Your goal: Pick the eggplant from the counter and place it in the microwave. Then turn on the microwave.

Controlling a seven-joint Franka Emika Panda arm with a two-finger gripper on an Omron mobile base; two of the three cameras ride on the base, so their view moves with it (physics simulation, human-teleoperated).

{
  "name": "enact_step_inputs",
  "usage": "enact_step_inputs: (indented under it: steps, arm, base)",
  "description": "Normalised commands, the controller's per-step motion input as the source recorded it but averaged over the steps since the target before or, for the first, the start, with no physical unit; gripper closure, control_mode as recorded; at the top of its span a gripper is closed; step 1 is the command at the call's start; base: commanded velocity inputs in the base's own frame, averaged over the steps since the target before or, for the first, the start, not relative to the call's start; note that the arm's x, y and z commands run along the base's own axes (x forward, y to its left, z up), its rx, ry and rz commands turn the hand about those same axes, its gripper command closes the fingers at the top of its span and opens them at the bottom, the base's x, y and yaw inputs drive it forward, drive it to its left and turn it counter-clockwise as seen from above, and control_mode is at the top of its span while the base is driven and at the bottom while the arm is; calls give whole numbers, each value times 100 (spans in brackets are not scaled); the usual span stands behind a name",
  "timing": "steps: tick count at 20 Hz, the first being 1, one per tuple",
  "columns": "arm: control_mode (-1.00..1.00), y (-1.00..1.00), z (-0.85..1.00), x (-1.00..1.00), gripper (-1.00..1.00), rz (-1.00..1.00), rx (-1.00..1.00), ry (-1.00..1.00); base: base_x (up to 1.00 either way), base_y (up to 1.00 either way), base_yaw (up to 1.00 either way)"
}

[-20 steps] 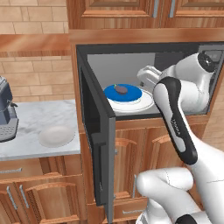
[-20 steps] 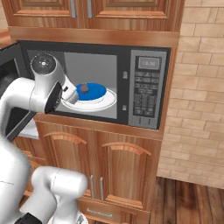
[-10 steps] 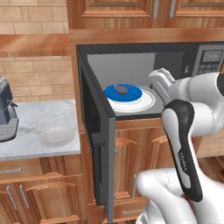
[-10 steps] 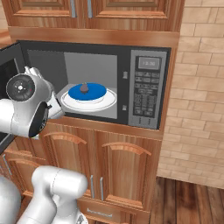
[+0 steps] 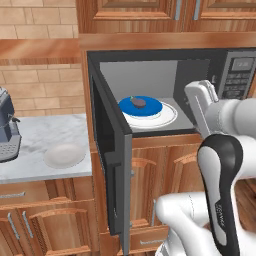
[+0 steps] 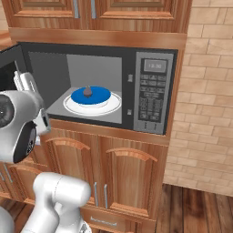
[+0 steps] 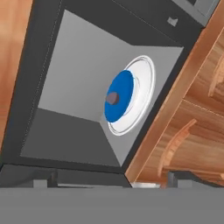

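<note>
The small dark purple-grey eggplant (image 5: pixel 138 103) lies on a round blue plate (image 5: pixel 148 107) that rests on the white glass turntable (image 5: pixel 167 117) inside the large grey built-in microwave (image 6: pixel 154 59). The right base view shows it (image 6: pixel 88 92) near the middle of the blue disc, and the hand view, rolled steeply sideways, shows it (image 7: pixel 113 98) as a dull spot on the blue oval.

The microwave's dark door (image 5: pixel 111 165) stands swung wide to the left; the left base view shows its outer face and edge, while the right base view catches just a dark sliver of it at the far left. The right base view gives the button panel (image 6: pixel 151 93) face-on with its display above; in the left base view that panel is a narrow strip at the upper right.

The two-finger gripper (image 7: pixel 105 178) is outside the cavity, in front of the opening, with its jaws spread wide and nothing between them; its two dark tips rise far apart at the bottom of the hand view. In the left base view the white hand (image 5: pixel 200 102) sits to the right of the plate.

Only the left base view takes in the white-grey marbled counter (image 5: pixel 45 137), a pale round bowl (image 5: pixel 63 155) on it, and a grey coffee machine (image 5: pixel 7 132) at the left edge. Brown wooden cabinets (image 6: pixel 113 168) lie below the microwave.
</note>
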Motion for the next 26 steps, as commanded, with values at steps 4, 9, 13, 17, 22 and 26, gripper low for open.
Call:
enact_step_inputs:
  steps: [4, 9, 13, 17, 22, 26]
  arm:
    - [-100, 0, 22, -61, -100, -10, 16, 0]
    - [-100, -1, 22, -53, -100, -13, 13, 2]
    - [-100, 0, 14, -54, -100, -15, 6, 3]
    - [-100, 0, 8, -57, -100, -19, 1, 0]
    - [-100, 0, 7, -54, -100, -17, 0, 0]
    - [-100, 0, 15, -59, -100, -16, 3, 0]
  base:
    - [0, 0, 0]
    - [0, 0, 0]
    - [0, 0, 0]
    - [0, 0, 0]
    - [0, 0, 0]
    - [0, 0, 0]
